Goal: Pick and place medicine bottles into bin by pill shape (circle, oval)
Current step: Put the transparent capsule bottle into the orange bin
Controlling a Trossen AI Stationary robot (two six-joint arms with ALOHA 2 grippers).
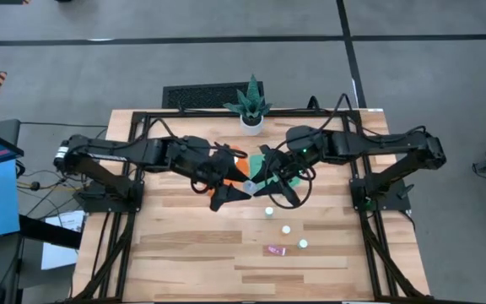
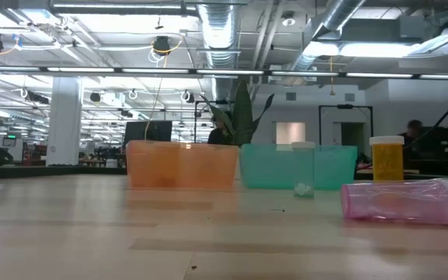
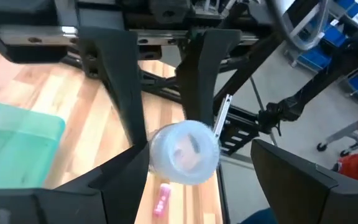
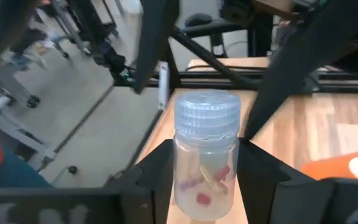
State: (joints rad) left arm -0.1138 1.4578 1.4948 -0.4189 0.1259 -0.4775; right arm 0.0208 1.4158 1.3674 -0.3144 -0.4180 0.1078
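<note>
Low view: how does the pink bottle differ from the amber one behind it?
The pink bottle lies on its side; the amber bottle stands upright. The pink one is pale and see-through, the amber one a deeper yellow-orange with a white cap on top. The pink one sits nearer the camera. Both rest on the wooden table.

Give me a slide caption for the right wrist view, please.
Clear plastic medicine bottle with ribbed white cap, red pills inside, upright between the right gripper fingers above the wooden table.

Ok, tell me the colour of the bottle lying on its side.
Pink, translucent: the tipped bottle, clearest in the low view.
</note>
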